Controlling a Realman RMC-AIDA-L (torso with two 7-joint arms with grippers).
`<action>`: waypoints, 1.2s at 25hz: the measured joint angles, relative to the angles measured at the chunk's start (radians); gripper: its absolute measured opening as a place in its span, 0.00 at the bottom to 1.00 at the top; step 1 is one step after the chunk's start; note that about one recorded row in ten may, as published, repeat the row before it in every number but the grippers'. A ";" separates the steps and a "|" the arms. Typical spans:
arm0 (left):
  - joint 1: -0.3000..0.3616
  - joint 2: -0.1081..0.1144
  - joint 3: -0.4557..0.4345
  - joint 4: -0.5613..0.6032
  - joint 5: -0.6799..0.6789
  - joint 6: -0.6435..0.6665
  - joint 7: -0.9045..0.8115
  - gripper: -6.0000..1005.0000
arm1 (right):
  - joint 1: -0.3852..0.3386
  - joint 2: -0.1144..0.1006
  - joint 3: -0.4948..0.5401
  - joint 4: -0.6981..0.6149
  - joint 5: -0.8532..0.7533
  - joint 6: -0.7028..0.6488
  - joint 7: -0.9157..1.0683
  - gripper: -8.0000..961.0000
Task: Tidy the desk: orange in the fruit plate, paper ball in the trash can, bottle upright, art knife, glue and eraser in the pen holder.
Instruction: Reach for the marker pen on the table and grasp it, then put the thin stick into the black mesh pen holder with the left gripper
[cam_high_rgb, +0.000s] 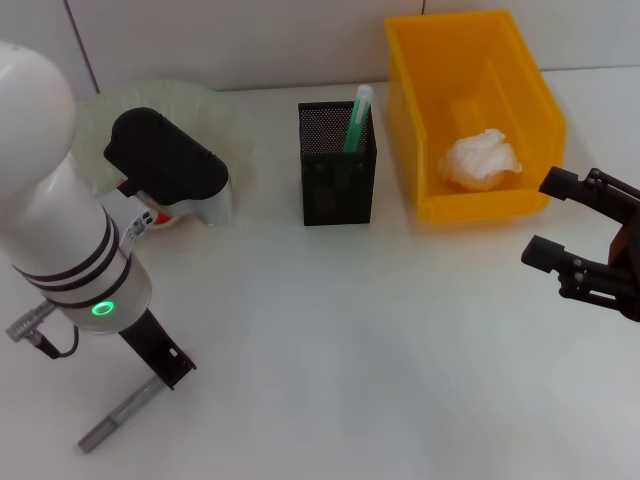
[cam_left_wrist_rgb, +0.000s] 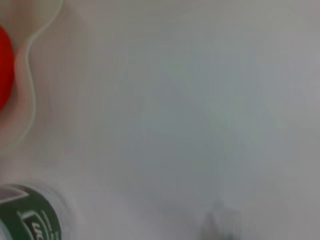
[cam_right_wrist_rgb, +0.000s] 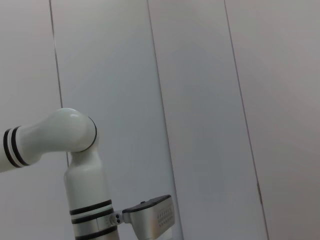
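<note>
A black mesh pen holder (cam_high_rgb: 337, 165) stands at the middle back with a green and white stick (cam_high_rgb: 356, 120) upright in it. The paper ball (cam_high_rgb: 480, 160) lies in the yellow trash can (cam_high_rgb: 470, 205). My left gripper (cam_high_rgb: 165, 160) hangs low in front of the translucent fruit plate (cam_high_rgb: 200, 105), hiding what is under it. Its wrist view shows a red-orange round thing (cam_left_wrist_rgb: 4, 65) inside the wavy plate rim (cam_left_wrist_rgb: 27, 75) and a green-labelled bottle (cam_left_wrist_rgb: 25, 220) close by. The grey art knife (cam_high_rgb: 120, 415) is held in my left gripper at the front left. My right gripper (cam_high_rgb: 550, 220) hovers open near the trash can. The eraser is out of view.
A red object (cam_high_rgb: 150, 215) shows under the left wrist in the plate. The left gripper's black fingers hold the knife's far end. The right wrist view shows only wall panels and the left arm's elbow (cam_right_wrist_rgb: 75, 135).
</note>
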 joint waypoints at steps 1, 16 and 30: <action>-0.001 0.000 0.000 0.000 0.000 -0.003 0.000 0.14 | 0.000 0.000 0.000 0.000 0.000 0.000 0.000 0.87; -0.032 0.000 -0.014 0.003 -0.044 -0.062 -0.003 0.14 | -0.001 0.000 0.000 0.000 -0.001 -0.004 0.000 0.87; -0.054 0.000 -0.036 0.003 -0.068 -0.149 -0.012 0.13 | -0.004 0.000 0.000 0.000 0.000 -0.004 0.000 0.87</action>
